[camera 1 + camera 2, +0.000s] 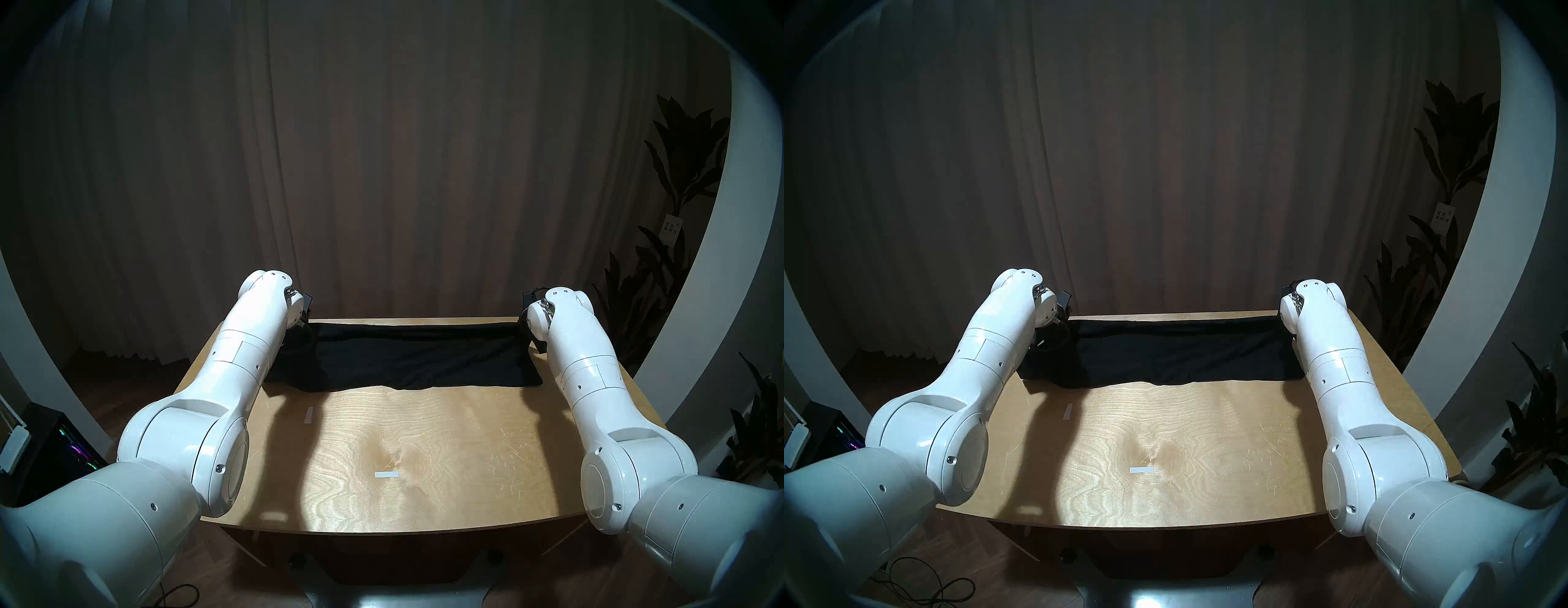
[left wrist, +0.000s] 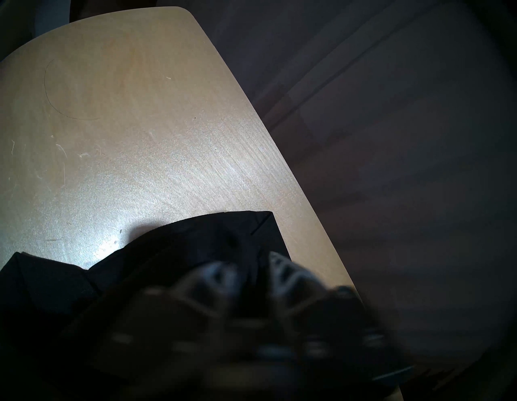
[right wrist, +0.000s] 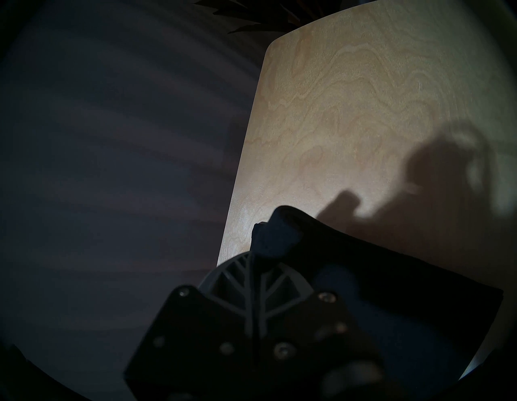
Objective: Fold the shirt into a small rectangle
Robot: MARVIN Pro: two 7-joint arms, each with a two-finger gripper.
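1 shirt [image 1: 407, 358], 2 tape strips [image 1: 387, 474], 1 table [image 1: 424, 446], 2 arms [image 1: 250, 352].

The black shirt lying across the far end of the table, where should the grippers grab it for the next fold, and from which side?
Judging from its pose, the shirt lies as a wide, shallow band, so pinch its two short ends, one gripper each. Come from the outer left and right sides, angled downward, lifting the thin edge off the table.

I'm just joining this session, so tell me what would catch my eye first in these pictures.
A black shirt lies in a long band across the far end of the wooden table. Two big white arms reach to its ends; the right gripper is shut on the shirt's right end. Two small white tape strips dot the bare wood nearer the robot.
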